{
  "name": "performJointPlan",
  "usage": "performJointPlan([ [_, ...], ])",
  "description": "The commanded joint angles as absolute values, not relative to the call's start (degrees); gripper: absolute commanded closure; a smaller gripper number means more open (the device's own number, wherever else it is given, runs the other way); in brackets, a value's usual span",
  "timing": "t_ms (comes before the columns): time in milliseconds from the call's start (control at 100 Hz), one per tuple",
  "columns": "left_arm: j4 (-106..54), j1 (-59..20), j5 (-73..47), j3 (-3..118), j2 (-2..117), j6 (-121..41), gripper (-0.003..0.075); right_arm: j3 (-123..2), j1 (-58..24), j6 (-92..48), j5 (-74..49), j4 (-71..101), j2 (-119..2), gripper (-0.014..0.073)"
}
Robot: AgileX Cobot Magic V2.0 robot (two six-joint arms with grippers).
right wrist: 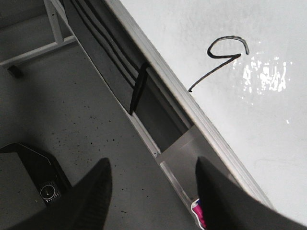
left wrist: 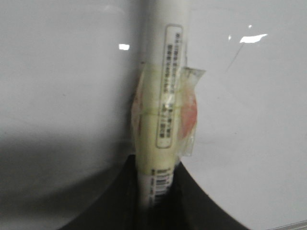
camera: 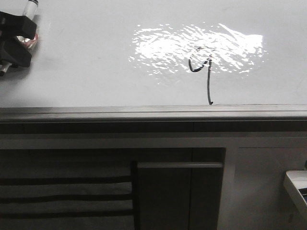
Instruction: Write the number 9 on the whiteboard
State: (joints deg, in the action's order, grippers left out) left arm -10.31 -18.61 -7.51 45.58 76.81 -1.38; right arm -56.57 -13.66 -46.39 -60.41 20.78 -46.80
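Already the number 9 [camera: 204, 72] stands complete on the whiteboard [camera: 86, 72], loop in the glare, tail reaching the near edge strip; I judge only retreat remains. Farther left, my left gripper [camera: 14, 40] grips the marker [left wrist: 165, 96] off the stroke. Right gripper [right wrist: 151, 191] fingers spread, empty.
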Motion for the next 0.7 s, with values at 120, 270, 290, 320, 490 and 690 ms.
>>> performJointPlan([
  [120, -10.9, -18.4, -3.0, 47.0, 75.6, -0.8, 0.0417, -57.8, -13.2, -46.5, -57.2, 21.7, -46.6, 0.0245],
  [270, -10.9, -18.4, -2.8, 47.0, 75.6, -0.8, 0.0318, -57.8, -13.2, -46.5, -56.9, 21.7, -46.6, 0.0246],
  [290, -10.9, -18.4, -2.8, 47.0, 75.5, -0.8, 0.0318, -57.8, -13.2, -46.5, -56.9, 21.7, -46.6, 0.0246],
  [320, -10.9, -18.4, -3.0, 47.1, 75.2, -0.8, 0.0318, -57.8, -13.2, -46.5, -56.8, 21.7, -46.6, 0.0247],
  [490, -10.9, -18.5, -7.6, 48.5, 69.7, -0.9, 0.0318, -57.9, -13.2, -41.9, -57.3, 21.5, -45.0, 0.0251],
  [690, -7.2, -18.5, -19.5, 48.6, 55.8, -3.8, 0.0327, -57.9, -13.2, -21.9, -59.9, 11.7, -41.7, 0.0252],
])
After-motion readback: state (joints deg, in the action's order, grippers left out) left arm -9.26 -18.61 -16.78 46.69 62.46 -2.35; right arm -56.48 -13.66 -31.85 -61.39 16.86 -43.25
